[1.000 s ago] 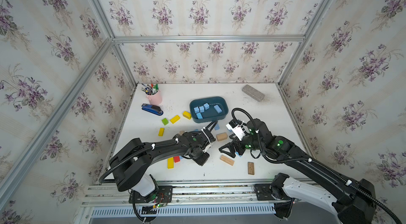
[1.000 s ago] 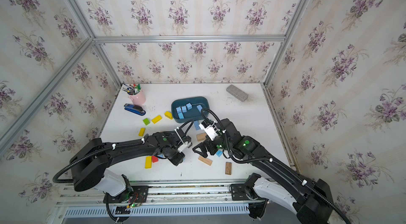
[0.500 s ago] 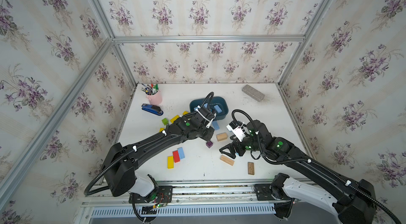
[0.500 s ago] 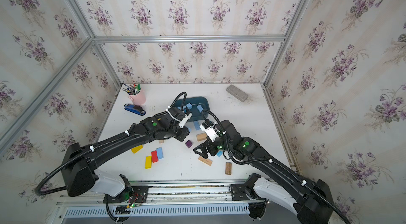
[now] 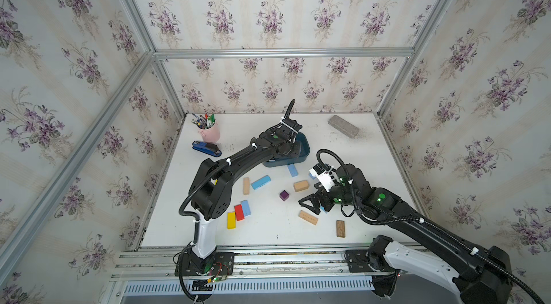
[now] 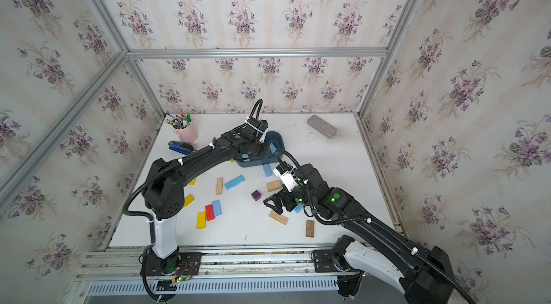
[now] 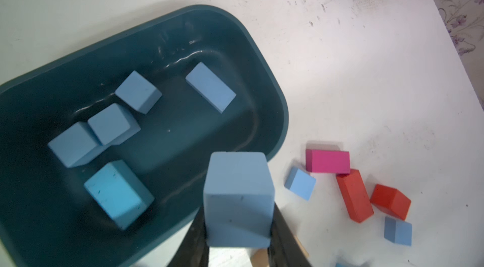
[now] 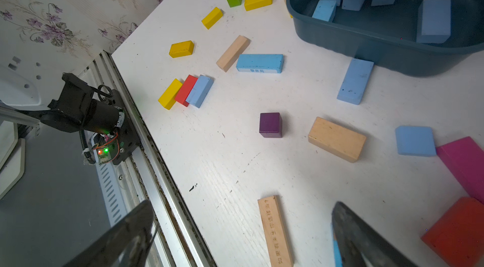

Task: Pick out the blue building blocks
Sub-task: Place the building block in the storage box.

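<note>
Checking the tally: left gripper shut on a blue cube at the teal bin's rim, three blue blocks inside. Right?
Not three: the left wrist view shows five blue blocks inside the teal bin. The left gripper is shut on a blue cube at its rim.

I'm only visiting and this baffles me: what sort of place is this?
Likely a robot test booth dressed like a home desk: wallpaper panels in bare aluminium framing, a white table with a pen cup and scattered toy blocks, and robot arms bolted to a rail.
</note>
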`<action>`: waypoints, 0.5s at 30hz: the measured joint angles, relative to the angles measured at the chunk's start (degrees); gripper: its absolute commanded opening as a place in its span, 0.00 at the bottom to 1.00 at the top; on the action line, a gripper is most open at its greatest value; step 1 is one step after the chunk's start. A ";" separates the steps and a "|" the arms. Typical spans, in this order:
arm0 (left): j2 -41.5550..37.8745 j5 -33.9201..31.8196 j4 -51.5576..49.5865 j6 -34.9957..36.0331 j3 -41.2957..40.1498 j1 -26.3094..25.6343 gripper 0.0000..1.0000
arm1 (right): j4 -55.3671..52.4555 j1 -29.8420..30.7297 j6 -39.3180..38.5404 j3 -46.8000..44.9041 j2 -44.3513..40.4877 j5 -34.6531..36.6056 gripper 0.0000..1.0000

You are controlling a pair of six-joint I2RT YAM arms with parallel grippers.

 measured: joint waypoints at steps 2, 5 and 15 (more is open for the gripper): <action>3.37 0.42 0.15 -0.94 3.13 0.57 0.02 | 0.00 0.00 0.00 -0.09 -0.11 0.52 1.00; 7.50 0.63 0.22 -2.64 6.60 1.33 0.03 | 0.02 0.00 0.02 -0.20 -0.48 1.05 1.00; 17.55 1.44 0.22 -6.51 14.95 2.73 0.09 | 0.00 0.00 0.02 -0.35 -1.05 1.44 1.00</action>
